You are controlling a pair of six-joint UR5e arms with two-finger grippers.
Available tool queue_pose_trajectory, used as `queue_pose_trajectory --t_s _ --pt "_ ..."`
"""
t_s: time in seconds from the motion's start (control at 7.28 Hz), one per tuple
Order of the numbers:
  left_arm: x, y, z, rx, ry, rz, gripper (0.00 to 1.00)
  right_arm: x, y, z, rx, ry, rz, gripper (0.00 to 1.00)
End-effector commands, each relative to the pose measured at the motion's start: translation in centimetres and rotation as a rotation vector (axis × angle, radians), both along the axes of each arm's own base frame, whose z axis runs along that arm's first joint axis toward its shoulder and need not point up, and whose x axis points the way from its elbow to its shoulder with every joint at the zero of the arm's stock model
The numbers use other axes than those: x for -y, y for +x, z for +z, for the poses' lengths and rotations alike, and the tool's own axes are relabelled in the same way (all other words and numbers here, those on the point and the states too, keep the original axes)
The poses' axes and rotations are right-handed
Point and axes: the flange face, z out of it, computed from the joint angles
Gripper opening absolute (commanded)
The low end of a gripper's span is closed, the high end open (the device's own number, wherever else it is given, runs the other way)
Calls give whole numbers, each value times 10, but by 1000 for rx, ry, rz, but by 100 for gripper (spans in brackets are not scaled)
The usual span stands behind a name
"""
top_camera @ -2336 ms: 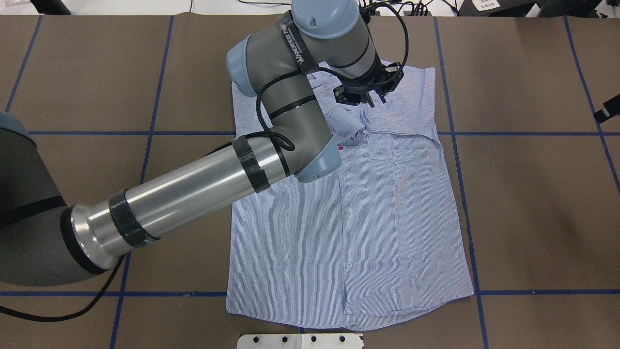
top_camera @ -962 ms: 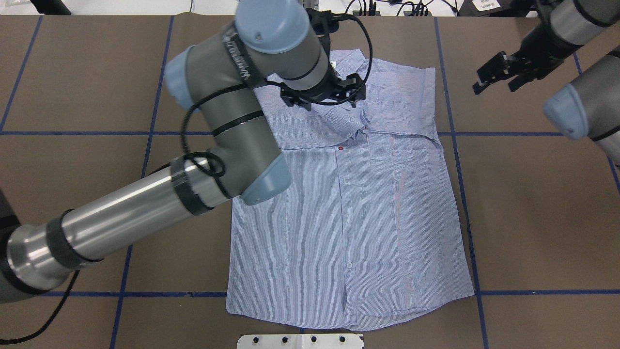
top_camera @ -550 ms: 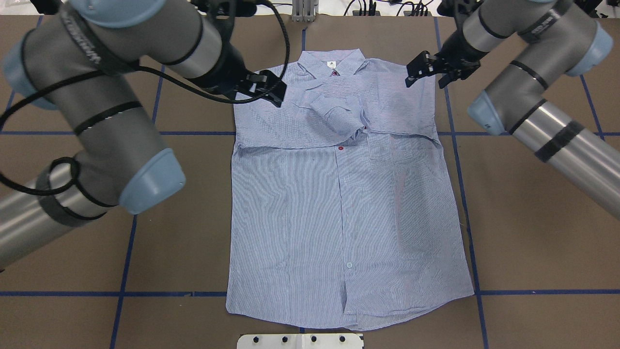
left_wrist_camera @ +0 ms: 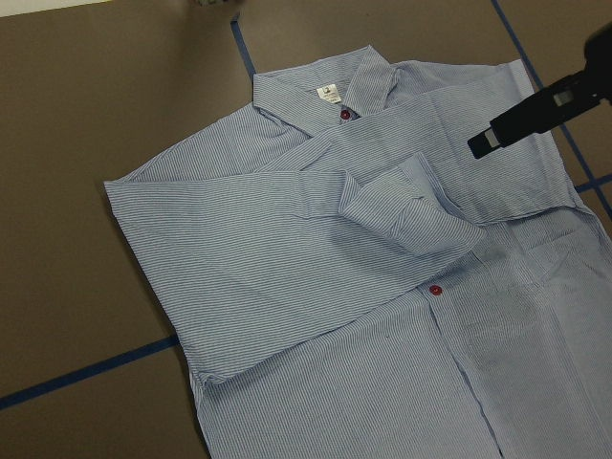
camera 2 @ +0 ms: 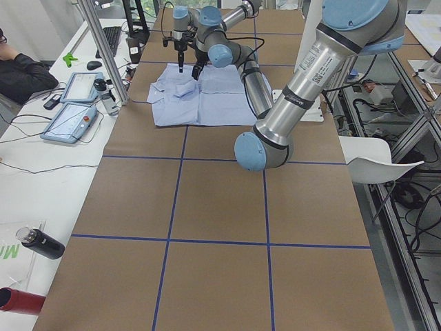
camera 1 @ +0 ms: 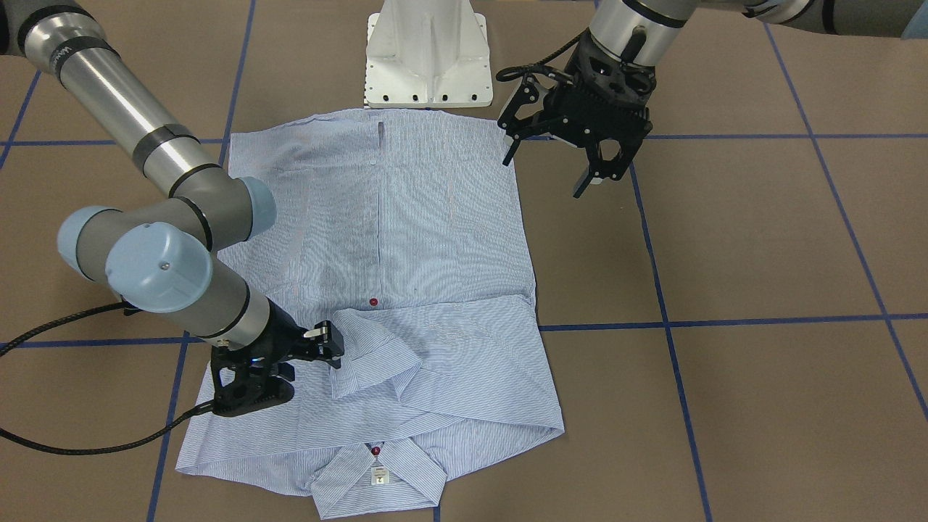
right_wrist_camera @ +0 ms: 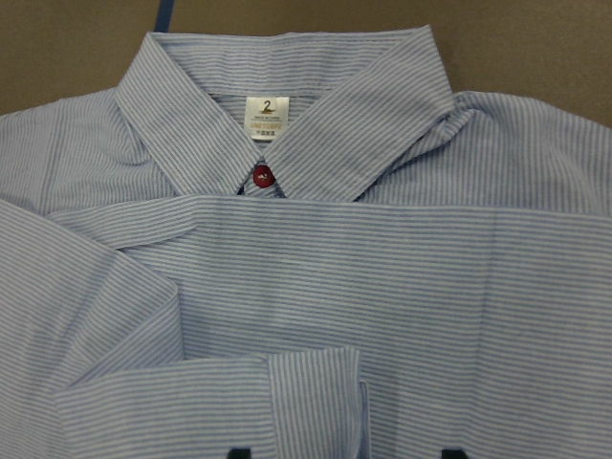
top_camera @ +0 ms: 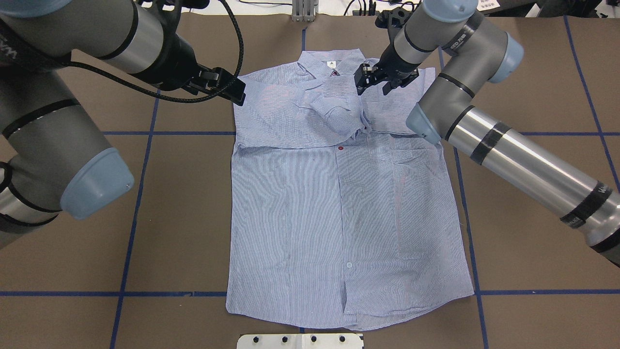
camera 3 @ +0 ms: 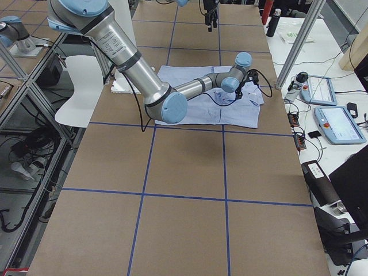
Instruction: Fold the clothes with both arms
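Note:
The light blue striped shirt (top_camera: pixel 339 203) lies flat, front up, collar (top_camera: pixel 329 62) at the far end, both sleeves folded across the chest (camera 1: pixel 406 370). My right gripper (top_camera: pixel 374 83) is open, low over the shirt just right of the collar, beside the folded cuff (right_wrist_camera: pixel 306 382); whether it touches the cloth I cannot tell. My left gripper (top_camera: pixel 232 89) hangs open and empty by the shirt's left shoulder edge, raised off the table (camera 1: pixel 547 163). The left wrist view shows the shirt (left_wrist_camera: pixel 287 268) and one finger of the right gripper (left_wrist_camera: pixel 535 115).
The white pedestal base (top_camera: pixel 300 341) stands at the near edge by the hem. Blue tape lines grid the brown table (top_camera: pixel 533 194). At the side a desk holds tablets (camera 2: pixel 72 117) and a black bottle (camera 2: pixel 41 243), and a person sits at the end of it.
My left arm swung left off the folded sleeves to the shirt's left shoulder edge. My right arm came in from the right to just beside the collar. The shirt has not moved.

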Motion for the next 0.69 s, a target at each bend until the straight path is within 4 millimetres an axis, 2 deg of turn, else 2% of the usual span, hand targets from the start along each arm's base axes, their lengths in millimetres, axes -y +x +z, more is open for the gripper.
queue_pose_trajectory --t_s 0.0,0.55 --pt "-5 -6 -2 -7 10 -2 99 -7 -27 5 -24 22 5 60" --pt "-6 -5 0 -10 -4 -5 99 -21 -45 13 -42 -6 27 46"
